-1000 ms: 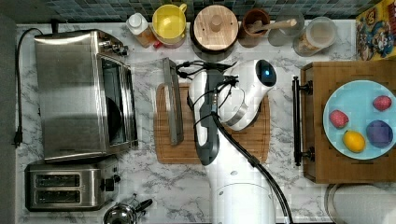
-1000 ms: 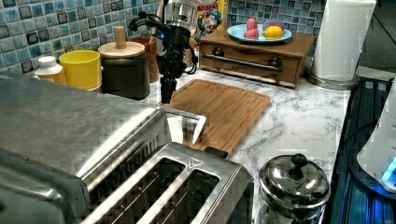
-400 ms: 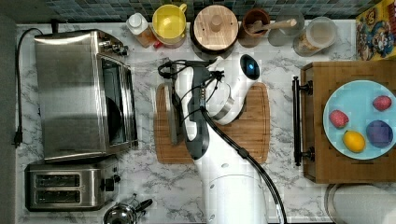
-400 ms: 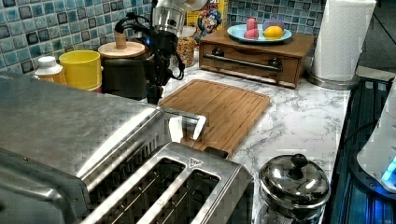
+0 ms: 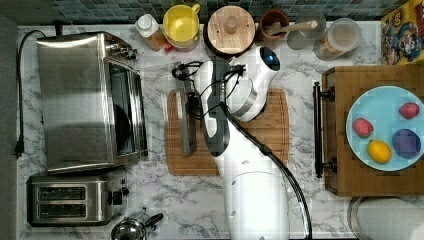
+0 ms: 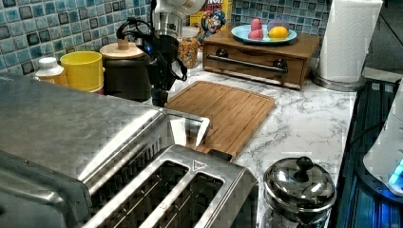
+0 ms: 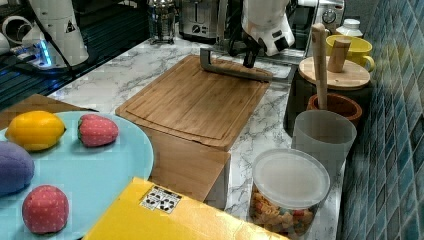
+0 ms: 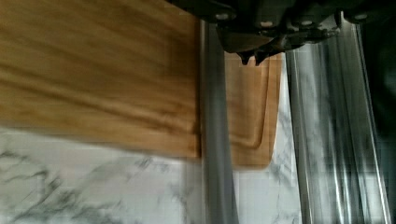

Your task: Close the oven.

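oven at the top view's left of the bamboo cutting board | glass door down, bar handle over board's edge | gripper fingertips pinched together, empty, just beside handle

Even overhead light is filling the top view, w/ soft shadows only, e.g. beside the arm on the cutting board. Glare is streaking across the oven top & its glass door is reflecting dark. Blocky compression is showing in all views, esp. on the marble tabletop. In the left view the oven & toaster up close are looking soft w/ bright sheen, and blue glow is spilling in at the left view's right edge. The right view is dimmer toward the back, near plate slightly out of focus. The wrist view is motion-blurred, streaky reflections running along the metal, hand dark & underexposed.
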`<action>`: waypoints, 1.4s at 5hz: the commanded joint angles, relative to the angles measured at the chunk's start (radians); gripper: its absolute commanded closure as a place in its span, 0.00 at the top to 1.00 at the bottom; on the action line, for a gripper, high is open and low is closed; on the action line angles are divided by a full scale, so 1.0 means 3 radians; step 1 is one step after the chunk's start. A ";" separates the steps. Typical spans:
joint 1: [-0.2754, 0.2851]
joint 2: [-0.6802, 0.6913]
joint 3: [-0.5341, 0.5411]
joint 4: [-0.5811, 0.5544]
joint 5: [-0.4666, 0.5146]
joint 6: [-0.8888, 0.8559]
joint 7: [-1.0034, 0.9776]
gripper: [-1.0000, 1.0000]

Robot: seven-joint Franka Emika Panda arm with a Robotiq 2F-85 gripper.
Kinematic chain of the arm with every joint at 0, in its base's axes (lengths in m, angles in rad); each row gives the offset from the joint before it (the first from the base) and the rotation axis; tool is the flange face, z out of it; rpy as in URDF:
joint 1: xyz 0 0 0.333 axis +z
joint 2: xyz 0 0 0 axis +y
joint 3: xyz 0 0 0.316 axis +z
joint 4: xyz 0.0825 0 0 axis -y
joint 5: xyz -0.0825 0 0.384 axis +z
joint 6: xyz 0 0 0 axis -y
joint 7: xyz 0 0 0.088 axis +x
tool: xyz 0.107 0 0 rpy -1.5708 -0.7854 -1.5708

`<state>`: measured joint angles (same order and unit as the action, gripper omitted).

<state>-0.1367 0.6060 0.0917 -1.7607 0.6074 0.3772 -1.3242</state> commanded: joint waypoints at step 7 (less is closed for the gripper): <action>0.0538 -0.0969 0.0393 -0.0041 0.0124 0.0167 0.0717 0.00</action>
<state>-0.1121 0.4255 0.1340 -1.8652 0.6108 0.4236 -1.1885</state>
